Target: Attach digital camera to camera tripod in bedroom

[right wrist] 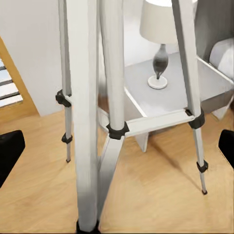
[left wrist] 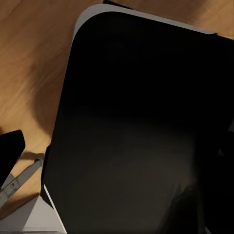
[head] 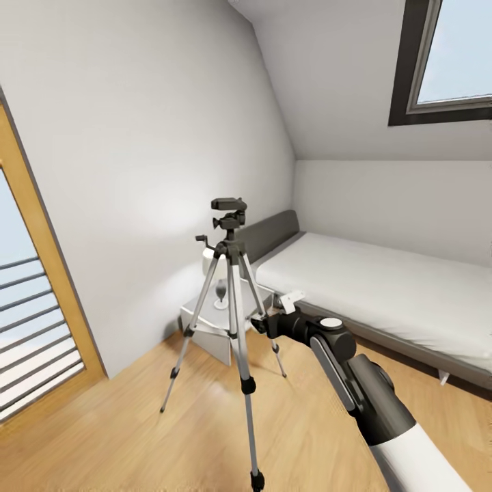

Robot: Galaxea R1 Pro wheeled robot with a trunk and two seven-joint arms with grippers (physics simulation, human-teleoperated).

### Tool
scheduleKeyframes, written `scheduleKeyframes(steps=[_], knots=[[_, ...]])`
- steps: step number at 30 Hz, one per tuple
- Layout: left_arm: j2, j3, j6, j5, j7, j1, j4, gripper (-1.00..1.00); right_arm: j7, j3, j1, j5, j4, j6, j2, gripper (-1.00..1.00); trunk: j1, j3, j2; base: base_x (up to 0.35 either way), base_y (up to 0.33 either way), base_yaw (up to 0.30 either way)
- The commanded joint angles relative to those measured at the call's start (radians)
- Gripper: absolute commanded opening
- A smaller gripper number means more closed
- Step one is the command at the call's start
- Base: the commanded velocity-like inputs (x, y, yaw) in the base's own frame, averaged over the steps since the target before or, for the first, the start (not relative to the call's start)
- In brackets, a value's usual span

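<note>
The camera tripod (head: pixel 232 287) stands on the wood floor in the bedroom corner. It has silver legs spread wide and a bare black head (head: pixel 229 205) with its pan handle (head: pixel 203 240) pointing left. My right gripper (head: pixel 263 321) is stretched out at mid-leg height, just right of the legs. Up close, the tripod legs (right wrist: pixel 87 97) rise ahead of the right gripper (right wrist: pixel 118 151), which is open with nothing held. One black fingertip (left wrist: pixel 9 151) of my left gripper (left wrist: pixel 117 146) shows beside a large dark surface (left wrist: pixel 136 122). The digital camera is out of view.
Behind the tripod are a grey nightstand (head: pixel 205 331) (right wrist: pixel 170 92) and a white lamp (head: pixel 217 287) (right wrist: pixel 163 29). A low grey bed (head: pixel 383 287) runs along the right wall. A wood-framed window (head: pixel 41 273) stands at left, and a skylight (head: pixel 444 55) is above.
</note>
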Motion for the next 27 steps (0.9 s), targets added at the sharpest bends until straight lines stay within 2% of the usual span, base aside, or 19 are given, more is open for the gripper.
scheduleKeyframes(steps=[1, 5, 9, 14, 20, 21, 22, 23, 25, 26, 27], knots=[[0.000, 0.001, -0.002, 0.004, 0.000, 0.000, -0.002, 1.00, 0.001, 0.002, -0.001, -0.008, 0.003, 0.005, -0.031, 1.00, -0.001, -0.001, -0.001, -0.303, 0.000, 0.000], [0.000, 0.001, -0.002, 0.004, 0.000, 0.000, -0.002, 1.00, 0.002, 0.001, -0.001, -0.011, 0.021, 0.000, -0.084, 1.00, -0.001, -0.001, -0.001, -0.312, 0.000, 0.000], [0.000, 0.001, -0.001, 0.004, 0.000, 0.000, -0.002, 1.00, -0.001, 0.000, 0.000, -0.010, 0.062, -0.004, -0.124, 1.00, -0.001, -0.001, -0.001, -0.319, 0.000, 0.000], [0.000, 0.001, -0.001, 0.004, 0.000, 0.000, -0.002, 1.00, 0.003, 0.000, 0.009, -0.011, 0.188, -0.009, -0.172, 1.00, -0.001, -0.001, -0.001, -0.322, 0.000, 0.000], [0.000, 0.001, -0.001, 0.004, 0.000, 0.000, -0.002, 1.00, 0.008, 0.000, 0.018, -0.007, 0.438, -0.025, -0.208, 1.00, -0.001, -0.001, -0.001, -0.320, 0.000, 0.000], [0.000, 0.001, -0.001, 0.004, 0.000, 0.000, -0.002, 1.00, 0.008, 0.000, 0.019, -0.005, 0.530, -0.043, -0.213, 1.00, -0.001, -0.001, -0.001, -0.261, 0.000, 0.000], [0.000, 0.001, -0.001, 0.004, 0.000, 0.000, -0.001, 1.00, 0.009, 0.000, 0.019, -0.004, 0.575, -0.056, -0.215, 1.00, -0.001, -0.001, -0.001, -0.218, 0.000, 0.000], [0.000, 0.001, -0.001, 0.004, 0.000, 0.000, -0.001, 1.00, 0.009, 0.001, 0.020, -0.002, 0.750, -0.135, -0.219, 1.00, -0.001, -0.001, -0.001, -0.089, 0.000, 0.000], [0.000, 0.001, -0.001, 0.005, 0.000, 0.000, -0.001, 1.00, 0.009, 0.002, 0.020, -0.001, 0.835, -0.192, -0.218, 1.00, -0.001, -0.001, -0.001, -0.064, 0.000, 0.000], [0.000, 0.001, 0.000, 0.005, 0.000, 0.000, -0.002, 1.00, 0.008, 0.004, 0.020, -0.001, 0.917, -0.257, -0.217, 1.00, -0.001, -0.001, -0.001, -0.037, 0.000, 0.000], [0.000, 0.001, 0.000, 0.005, 0.000, 0.000, -0.002, 1.00, 0.008, 0.004, 0.020, -0.001, 0.917, -0.257, -0.217, 1.00, -0.001, -0.001, -0.001, -0.037, 0.000, 0.000]])
